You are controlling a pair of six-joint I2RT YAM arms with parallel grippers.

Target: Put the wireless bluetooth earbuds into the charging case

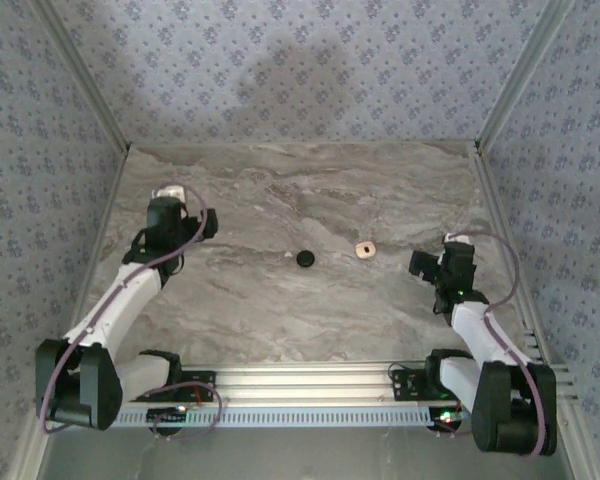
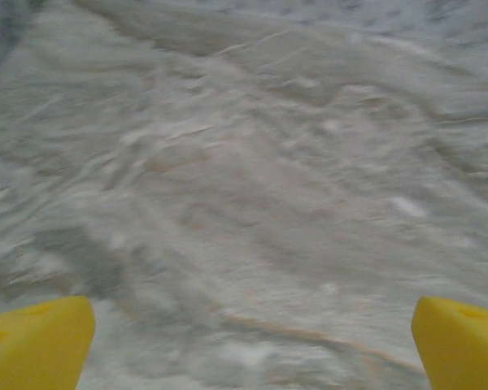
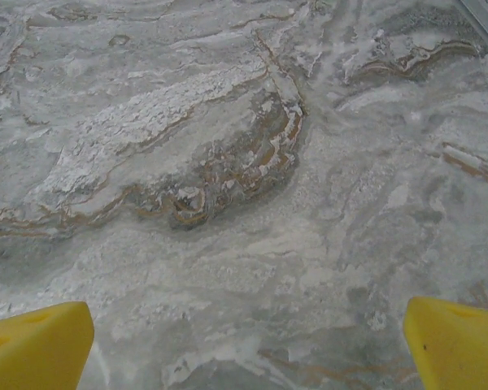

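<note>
1. Marbled grey tabletop (image 1: 280,190), closed in by blue patterned walls (image 1: 300,70); near its middle lies a round black puck (image 1: 305,258), and to its right, apart from it, a small pale pinkish square piece (image 1: 366,248).
2. Which of these two is the charging case I cannot tell from above.
3. A tiny dark speck (image 1: 287,256) just left of the puck may be one of the wireless bluetooth earbuds; it is too small to be sure, and I cannot place the pair more closely.
4. Left gripper (image 1: 210,222) hangs well to the left of the puck, right gripper (image 1: 416,263) near the pinkish piece. Both wrist views show yellow fingertips (image 2: 37,341) spread wide over bare marble, jaws open and holding nothing.
5. Step in hand, as I judge it: reaching for an earbud. To do it well, come down straight over the bud, line the jaws across its stem, close gently so that it does not skid on the smooth stone, and keep the other gripper free to steady the case.
</note>
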